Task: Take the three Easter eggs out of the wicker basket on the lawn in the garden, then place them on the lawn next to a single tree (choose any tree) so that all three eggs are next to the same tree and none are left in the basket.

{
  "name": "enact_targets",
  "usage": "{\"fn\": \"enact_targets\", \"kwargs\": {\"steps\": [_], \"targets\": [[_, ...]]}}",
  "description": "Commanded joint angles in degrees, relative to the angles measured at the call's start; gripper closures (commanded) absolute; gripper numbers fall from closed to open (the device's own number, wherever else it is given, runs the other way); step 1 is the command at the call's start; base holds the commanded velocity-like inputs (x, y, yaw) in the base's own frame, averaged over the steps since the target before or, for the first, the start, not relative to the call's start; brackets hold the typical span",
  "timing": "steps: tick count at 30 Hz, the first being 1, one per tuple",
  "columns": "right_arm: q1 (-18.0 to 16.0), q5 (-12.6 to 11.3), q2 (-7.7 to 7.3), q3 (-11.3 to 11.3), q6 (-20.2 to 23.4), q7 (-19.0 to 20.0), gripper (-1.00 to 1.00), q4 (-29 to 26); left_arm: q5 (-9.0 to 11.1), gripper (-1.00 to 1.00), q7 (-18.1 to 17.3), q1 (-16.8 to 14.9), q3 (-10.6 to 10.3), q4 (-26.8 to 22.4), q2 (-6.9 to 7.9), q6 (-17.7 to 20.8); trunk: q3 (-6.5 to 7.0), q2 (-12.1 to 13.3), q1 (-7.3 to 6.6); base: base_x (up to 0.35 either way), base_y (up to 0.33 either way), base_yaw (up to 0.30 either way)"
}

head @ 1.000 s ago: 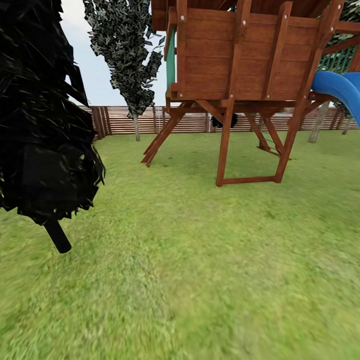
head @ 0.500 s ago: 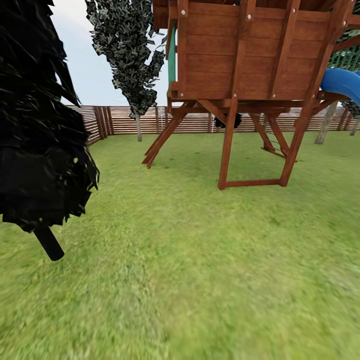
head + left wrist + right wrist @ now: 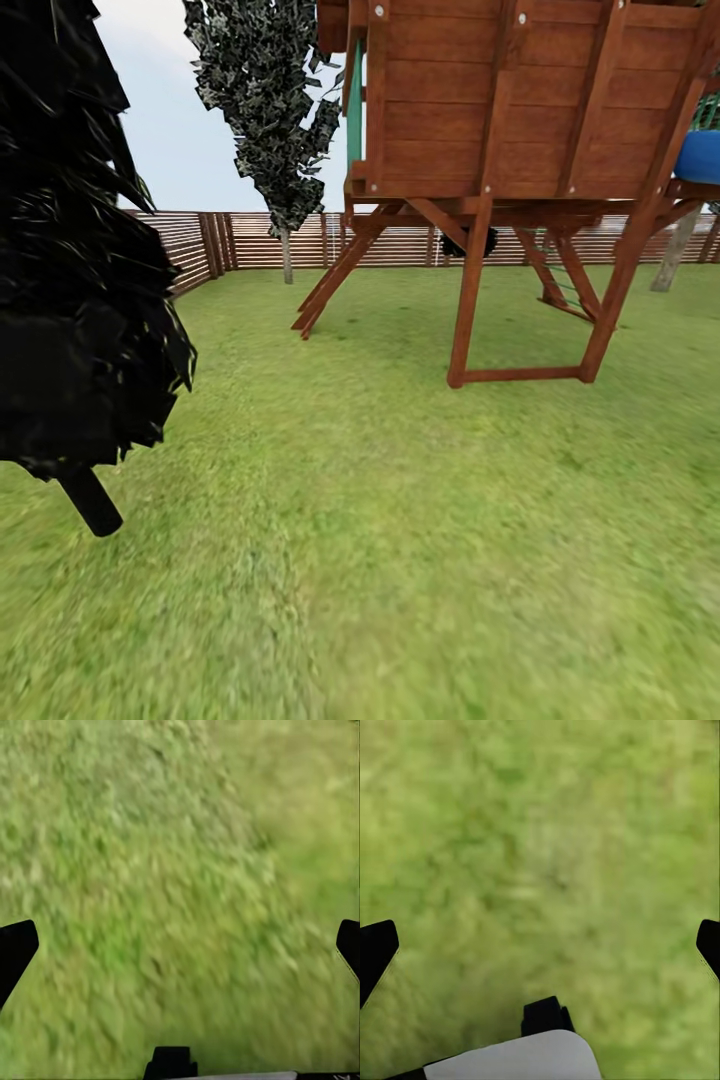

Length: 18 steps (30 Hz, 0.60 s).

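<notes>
Short green lawn (image 3: 400, 520) stretches ahead in the head view. The Easter eggs and the wicker basket are out of view. A slanted grey-brown tree trunk (image 3: 678, 250) stands at the far right behind the playset. In the left wrist view, my left gripper (image 3: 180, 952) is open over bare grass, its dark fingertips (image 3: 15, 952) at the picture's two sides. My right gripper (image 3: 540, 952) is likewise open above grass with nothing between its fingertips (image 3: 376, 949).
A dark cypress-like tree (image 3: 80, 280) with a thin black stem stands close on the left. A wooden playset (image 3: 520, 150) on slanted legs with a blue slide (image 3: 700, 155) stands ahead to the right. A slatted fence (image 3: 260, 240) and another thin-stemmed tree (image 3: 270, 110) lie behind.
The whole head view has shifted: playset, fence and far tree sit further right, the near tree further left and lower, so the camera has moved forward and turned slightly left. Nothing in the garden itself has moved.
</notes>
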Motion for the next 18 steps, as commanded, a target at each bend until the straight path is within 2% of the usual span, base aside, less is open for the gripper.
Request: {"fn": "enact_targets", "kwargs": {"steps": [1,12,18], "targets": [[-0.02,-0.60,-0.01,0.04,-0.18,0.02,-1.00,0.03,-0.01,-1.00,0.58,0.01,-0.41,-0.07,0.05,-0.06,-0.04,-0.02,0.03,0.332,-0.079,0.002],[-0.02,-0.61,-0.01,0.04,-0.18,0.05,-1.00,-0.03,-0.03,-1.00,0.58,0.01,-0.41,-0.07,0.06,-0.06,-0.04,-0.02,0.03,0.334,-0.016,0.061],[-0.02,-0.61,-0.01,0.04,-0.18,0.05,-1.00,-0.05,-0.12,-1.00,0.58,0.01,-0.41,-0.07,0.05,-0.06,-0.04,-0.02,0.03,0.334,-0.091,0.004]]}}
